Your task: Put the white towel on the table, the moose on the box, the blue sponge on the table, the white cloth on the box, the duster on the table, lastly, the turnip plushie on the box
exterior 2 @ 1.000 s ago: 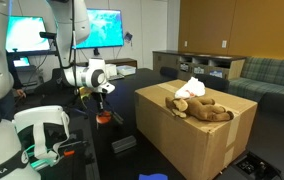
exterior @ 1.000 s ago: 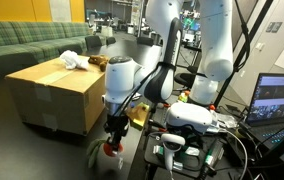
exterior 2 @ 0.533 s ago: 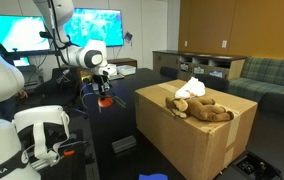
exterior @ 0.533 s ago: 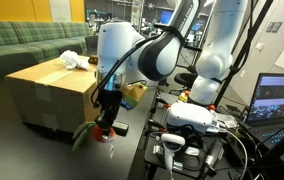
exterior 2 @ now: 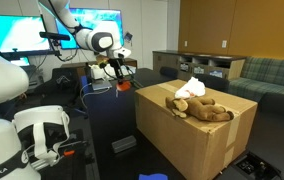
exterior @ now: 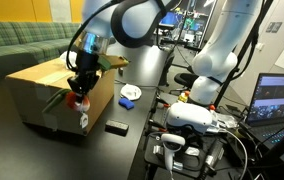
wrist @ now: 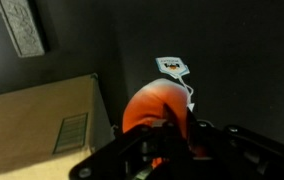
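In an exterior view: gripper [exterior: 79, 92] clamped on turnip plushie [exterior: 79, 101], airborne before the box [exterior: 32, 85]; leaves droop toward 8 o'clock
In an exterior view: plushie [exterior 2: 122, 87] tiny, half hidden, at 9 o'clock of the box [exterior 2: 197, 135]
Wrist view: orange body [wrist: 157, 108] blurred, jaws dark silhouettes

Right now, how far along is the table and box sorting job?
Mostly done. The moose and white cloth lie on the box; the duster and white towel, with what looks like the blue sponge by it, lie on the table. In hand: the gripper is shut on the turnip plushie, held in the air beside the box. Left: setting it on the box top.
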